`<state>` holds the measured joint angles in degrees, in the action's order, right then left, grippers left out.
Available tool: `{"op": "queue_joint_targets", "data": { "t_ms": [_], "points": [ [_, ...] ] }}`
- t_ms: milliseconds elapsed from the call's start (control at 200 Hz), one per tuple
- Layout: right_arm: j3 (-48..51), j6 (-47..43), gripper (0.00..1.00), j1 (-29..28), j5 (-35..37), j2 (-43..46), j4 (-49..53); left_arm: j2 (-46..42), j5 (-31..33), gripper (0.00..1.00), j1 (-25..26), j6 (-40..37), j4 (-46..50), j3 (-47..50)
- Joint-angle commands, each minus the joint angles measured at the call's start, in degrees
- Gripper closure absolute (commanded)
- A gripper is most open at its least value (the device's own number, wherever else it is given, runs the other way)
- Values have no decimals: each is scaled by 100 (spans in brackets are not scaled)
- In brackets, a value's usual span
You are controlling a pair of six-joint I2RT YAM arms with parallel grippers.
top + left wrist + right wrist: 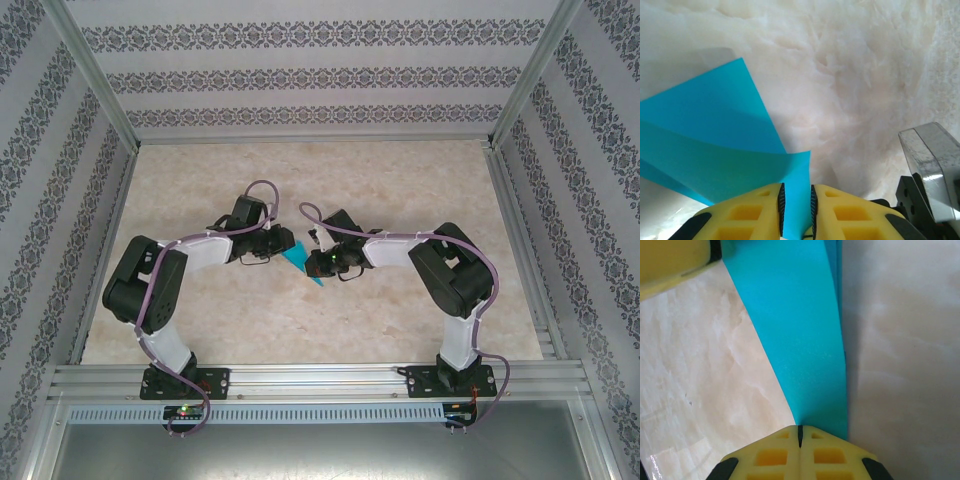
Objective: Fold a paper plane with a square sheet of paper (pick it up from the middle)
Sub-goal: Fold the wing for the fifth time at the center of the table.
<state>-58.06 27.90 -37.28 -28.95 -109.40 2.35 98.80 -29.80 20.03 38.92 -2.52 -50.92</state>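
Your top camera looks down from above and behind the arm bases [320, 382], taking in the whole surface [300, 330]. Your wrist cameras look past the left gripper [797, 205] and right gripper [800, 432], very close. All three share the teal paper [300, 262].

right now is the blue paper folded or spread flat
Folded: the paper curves over itself in two layers in the left wrist view.

Teal-blue paper [805, 340], yellow fingers [770, 455], cream marbled table [700, 365], floral-striped walls [300, 40].
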Motion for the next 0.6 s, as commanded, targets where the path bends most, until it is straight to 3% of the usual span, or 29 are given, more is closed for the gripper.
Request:
{"op": "queue_joint_targets", "data": {
  "t_ms": [0,295,595],
  "points": [
    [57,-135,98,-6,327,-265,424,195,-58,75,-117,-363,86,-35],
    [86,-106,98,-21,208,-325,399,559,-99,73,-263,-322,-619,156],
    [133,-144,97,-24,219,-362,502,692,184,74,-356,-437,-432,102]
  ]
}}
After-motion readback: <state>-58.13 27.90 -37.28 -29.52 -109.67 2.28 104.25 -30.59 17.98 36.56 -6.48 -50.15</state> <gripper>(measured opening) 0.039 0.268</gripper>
